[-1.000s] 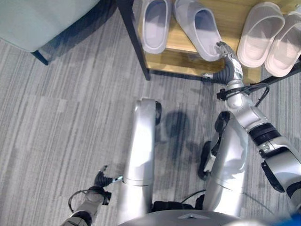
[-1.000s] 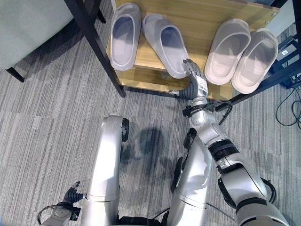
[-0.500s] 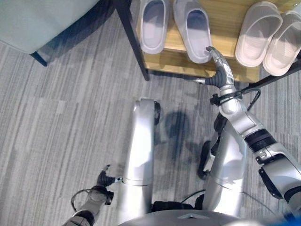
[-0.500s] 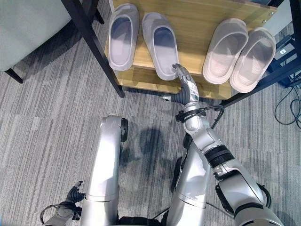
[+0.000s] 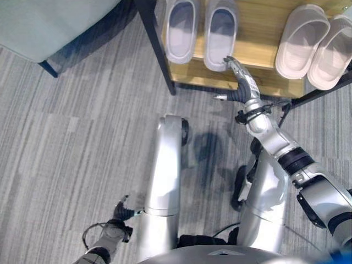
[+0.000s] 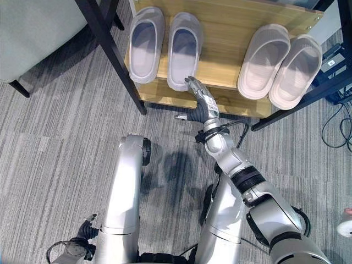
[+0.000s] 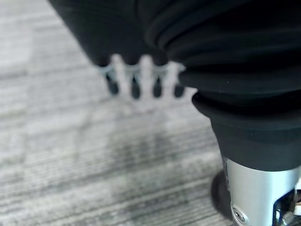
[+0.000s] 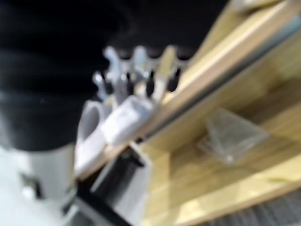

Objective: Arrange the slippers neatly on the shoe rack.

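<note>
In the left eye view, the right hand (image 5: 240, 82) reaches to the front edge of the shoe rack (image 5: 258, 63), its fingers straight and their tips against the heel of the right grey slipper (image 5: 220, 34); the flat push suits nudging the slipper straight rather than lifting it. Just left of that slipper lies the left grey slipper (image 5: 182, 28), roughly parallel to it, and well off to the hand's other side sits a pair of pale slippers (image 5: 316, 41), touching each other and angled. The right eye view shows the same: the grey pair now looks nearly aligned on the wooden shelf. In the left wrist view, the left hand (image 7: 141, 77) hangs low over the carpet (image 7: 70, 160), idle, fingers relaxed and holding nothing. In the right wrist view, the straight fingers (image 8: 136, 70) rest at the grey slipper's heel, above the rack's lower shelf (image 8: 225, 160).
</note>
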Robot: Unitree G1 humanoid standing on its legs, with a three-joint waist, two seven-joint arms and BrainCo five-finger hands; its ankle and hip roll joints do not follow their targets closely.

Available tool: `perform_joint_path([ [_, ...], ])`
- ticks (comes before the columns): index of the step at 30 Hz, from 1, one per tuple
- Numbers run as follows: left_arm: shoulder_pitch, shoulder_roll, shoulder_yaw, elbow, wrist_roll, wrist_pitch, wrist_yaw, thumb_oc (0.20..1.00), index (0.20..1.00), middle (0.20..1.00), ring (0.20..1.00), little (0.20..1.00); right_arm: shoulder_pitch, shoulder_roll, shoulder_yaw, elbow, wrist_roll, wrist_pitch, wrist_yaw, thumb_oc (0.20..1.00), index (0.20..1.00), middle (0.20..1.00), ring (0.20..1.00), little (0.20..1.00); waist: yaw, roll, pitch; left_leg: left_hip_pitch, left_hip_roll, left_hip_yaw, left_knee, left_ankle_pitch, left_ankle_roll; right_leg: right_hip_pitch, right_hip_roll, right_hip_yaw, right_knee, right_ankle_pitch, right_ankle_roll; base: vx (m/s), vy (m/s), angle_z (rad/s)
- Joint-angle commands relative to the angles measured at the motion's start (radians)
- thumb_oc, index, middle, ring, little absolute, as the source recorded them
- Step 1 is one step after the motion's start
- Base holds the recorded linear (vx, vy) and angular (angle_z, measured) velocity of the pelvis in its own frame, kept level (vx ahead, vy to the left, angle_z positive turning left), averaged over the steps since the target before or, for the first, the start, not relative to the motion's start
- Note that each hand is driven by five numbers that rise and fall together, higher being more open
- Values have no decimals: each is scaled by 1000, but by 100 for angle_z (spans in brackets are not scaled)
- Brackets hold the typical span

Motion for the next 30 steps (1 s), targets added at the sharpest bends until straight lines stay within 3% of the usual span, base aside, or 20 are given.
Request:
perform_joint_path([
  [1,61,-20,-79,-7,24,-6,40,1000,1000,1000,1000,1000,-64,-38,33,-110,-30,-28,1,1000,1000,1000,1000,1000,53,44,-10,71,-13,72,36,-157,97,155,11,60,45,181,-103,0,0,0],
  [14,60,-13,-80,-2,32,-6,50,1000,1000,1000,1000,1000,-137,-27,71,-123,-53,-28,6,1000,1000,1000,1000,1000,60,47,-10,71,-18,66,35,-148,89,159,16,57,44,187,-103,-1,-4,0],
  [24,56,-11,-44,-20,42,-1,42,1000,1000,1000,1000,1000,12,-104,-28,-316,-52,-56,10,1000,1000,1000,1000,1000,31,38,-10,71,-28,68,13,-110,75,171,13,58,37,194,-99,-16,-45,0],
  [28,-1,-21,-16,4,67,9,37,1000,1000,1000,1000,1000,55,-115,-67,-340,-39,-59,9,1000,1000,1000,1000,1000,15,38,-10,71,-31,78,-70,-61,73,183,5,38,-21,194,-100,-58,-63,7],
  [30,-69,-30,7,2,109,8,24,1000,1000,1000,1000,1000,132,-108,-99,-359,-23,-69,26,1000,1000,1000,1000,1000,-3,38,-10,72,-13,78,-275,45,79,196,-16,-14,-211,208,-103,-212,84,26],
])
